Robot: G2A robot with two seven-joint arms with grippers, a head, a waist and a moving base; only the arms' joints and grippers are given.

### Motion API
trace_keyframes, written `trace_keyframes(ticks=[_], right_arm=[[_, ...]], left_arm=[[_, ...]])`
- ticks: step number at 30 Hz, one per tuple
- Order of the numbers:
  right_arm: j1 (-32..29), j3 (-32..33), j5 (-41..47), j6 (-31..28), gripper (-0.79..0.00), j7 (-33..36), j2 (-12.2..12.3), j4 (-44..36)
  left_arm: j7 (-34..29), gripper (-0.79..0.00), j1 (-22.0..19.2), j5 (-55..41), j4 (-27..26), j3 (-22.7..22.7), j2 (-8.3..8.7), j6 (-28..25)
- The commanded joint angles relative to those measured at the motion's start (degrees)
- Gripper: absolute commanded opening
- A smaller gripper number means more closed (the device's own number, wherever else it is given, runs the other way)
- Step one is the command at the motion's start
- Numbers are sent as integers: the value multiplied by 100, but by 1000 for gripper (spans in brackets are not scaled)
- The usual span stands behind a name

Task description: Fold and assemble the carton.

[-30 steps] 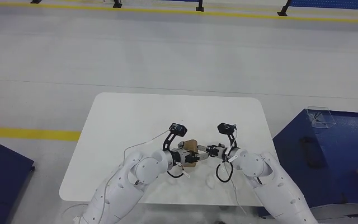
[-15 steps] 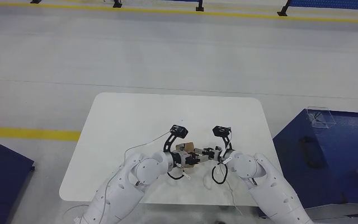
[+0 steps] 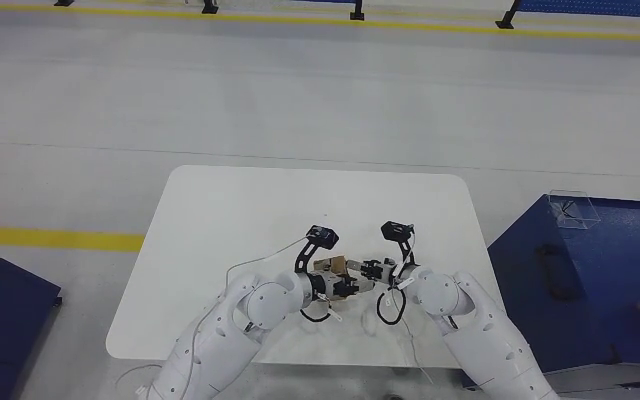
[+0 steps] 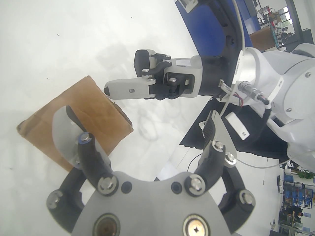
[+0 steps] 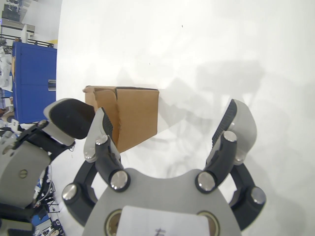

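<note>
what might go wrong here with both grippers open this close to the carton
1. Neither gripper clamps the carton, so a nudge from the right gripper at its corner may slide it across the table.
2. The left gripper sits close beside the right one; their fingers might collide.

Brown carton (image 3: 333,267) sits near the front edge of the counter (image 3: 250,210), about mid-width. The left claw (image 3: 346,288) and right claw (image 3: 363,272) crowd its robot-right side, both with fingers spread wide, and the gap between them is tight. One right claw finger (image 4: 123,91) is just beside the carton's corner. There is room to pass over the far half of the counter and to the carton's left. A cable loop (image 3: 386,312) hangs by the front edge. The blue cabinet (image 3: 580,270) stands apart, off the counter's right side.
</note>
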Motion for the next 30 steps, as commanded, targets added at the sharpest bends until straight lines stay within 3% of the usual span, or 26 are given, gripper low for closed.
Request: trace_keyframes(ticks=[1, 8, 23, 26, 30], right_arm=[[-25, 23, 5, -23, 0, 39, 2, -47], [66, -202, -330, 141, 0, 91, -50, 148], [73, -21, 98, 263, 0, 100, -88, 105], [-66, 208, 310, 234, 0, -294, -83, -18], [-275, 526, 480, 482, 0, -461, -52, -231]], left_arm=[[-4, 0, -9, 3, 13, 2, -8, 9], [29, 0, 3, 15, 7, -24, -26, 30], [134, 0, 50, 143, -176, -114, -21, 152], [716, 0, 175, 883, -511, -436, 95, -178], [685, 0, 387, 1272, -754, -1119, 321, -1299]])
